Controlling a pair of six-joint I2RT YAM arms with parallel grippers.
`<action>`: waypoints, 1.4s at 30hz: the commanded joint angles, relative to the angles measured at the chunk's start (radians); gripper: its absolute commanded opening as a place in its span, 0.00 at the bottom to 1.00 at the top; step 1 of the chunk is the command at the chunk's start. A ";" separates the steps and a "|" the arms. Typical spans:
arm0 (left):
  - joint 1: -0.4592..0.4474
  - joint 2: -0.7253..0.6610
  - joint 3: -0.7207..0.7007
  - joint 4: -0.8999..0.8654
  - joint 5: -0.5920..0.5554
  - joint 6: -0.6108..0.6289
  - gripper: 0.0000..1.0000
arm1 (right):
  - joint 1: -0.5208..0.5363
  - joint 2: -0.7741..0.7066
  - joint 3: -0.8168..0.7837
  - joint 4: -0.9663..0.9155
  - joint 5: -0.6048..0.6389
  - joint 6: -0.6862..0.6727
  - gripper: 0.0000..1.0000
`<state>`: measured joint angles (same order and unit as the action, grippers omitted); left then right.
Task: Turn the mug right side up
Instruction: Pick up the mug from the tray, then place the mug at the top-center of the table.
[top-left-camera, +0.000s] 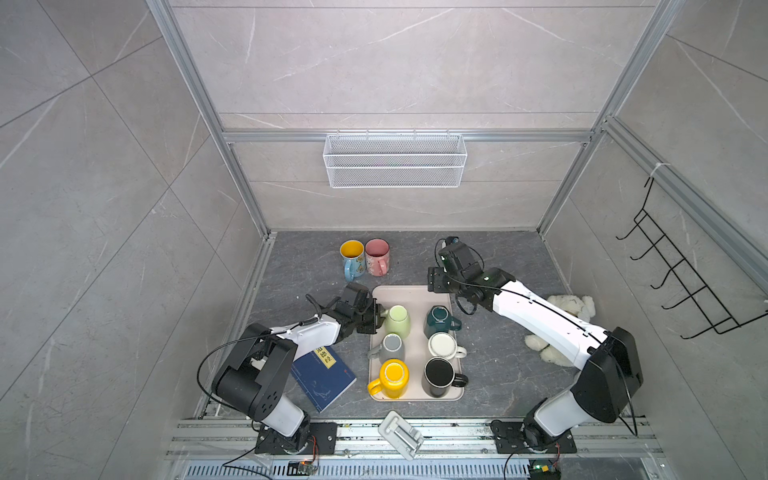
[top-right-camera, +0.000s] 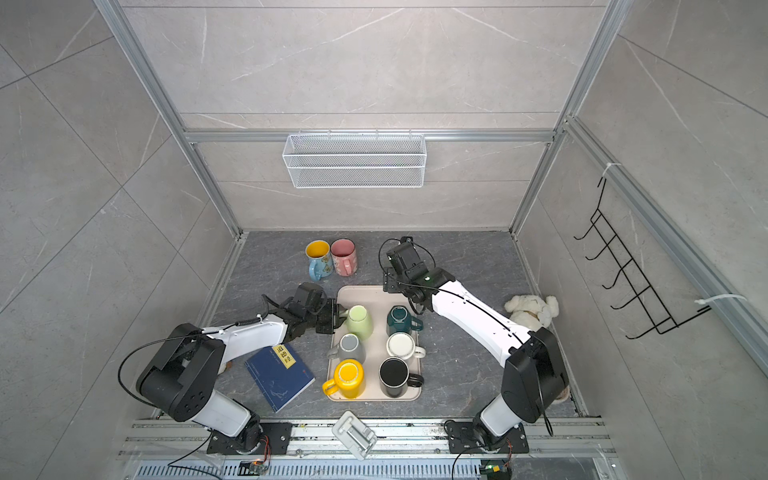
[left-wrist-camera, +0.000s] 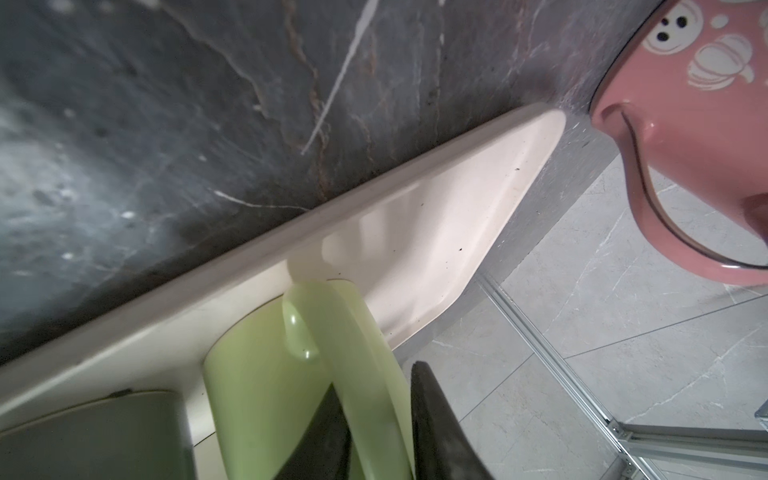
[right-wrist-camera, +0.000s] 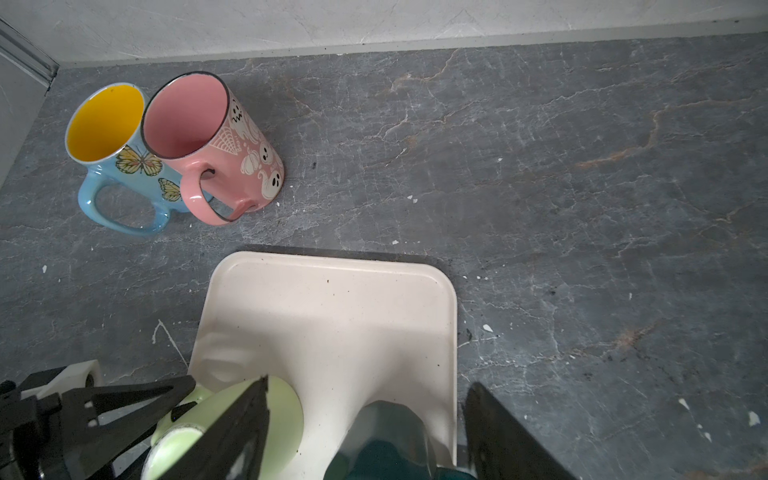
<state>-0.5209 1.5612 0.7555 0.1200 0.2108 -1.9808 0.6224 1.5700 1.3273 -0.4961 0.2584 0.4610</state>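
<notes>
The blue book (top-right-camera: 279, 376) carries a yellow label (top-right-camera: 284, 356) with three dark Chinese characters, too small to read surely.

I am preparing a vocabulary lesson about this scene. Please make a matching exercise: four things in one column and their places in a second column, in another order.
1 pink mug
2 light green mug
3 blue book
4 plush toy

A on the tray, bottom up
B on the table, right of the tray
C on the table, beyond the tray
D on the table, left of the tray

Pairs: 1-C, 2-A, 3-D, 4-B
</notes>
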 joint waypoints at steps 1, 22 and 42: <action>0.008 0.011 0.040 0.010 -0.010 0.016 0.20 | -0.006 -0.027 -0.020 0.000 0.014 0.018 0.76; 0.022 0.018 0.167 0.083 -0.005 0.299 0.00 | -0.024 -0.085 -0.058 -0.015 0.022 0.019 0.76; -0.173 -0.121 0.362 0.016 -0.142 1.287 0.00 | -0.023 -0.114 -0.039 -0.034 -0.048 -0.040 0.49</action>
<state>-0.6563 1.5108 1.0584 0.0898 0.1200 -0.9287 0.6014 1.4921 1.2732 -0.5045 0.2203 0.4519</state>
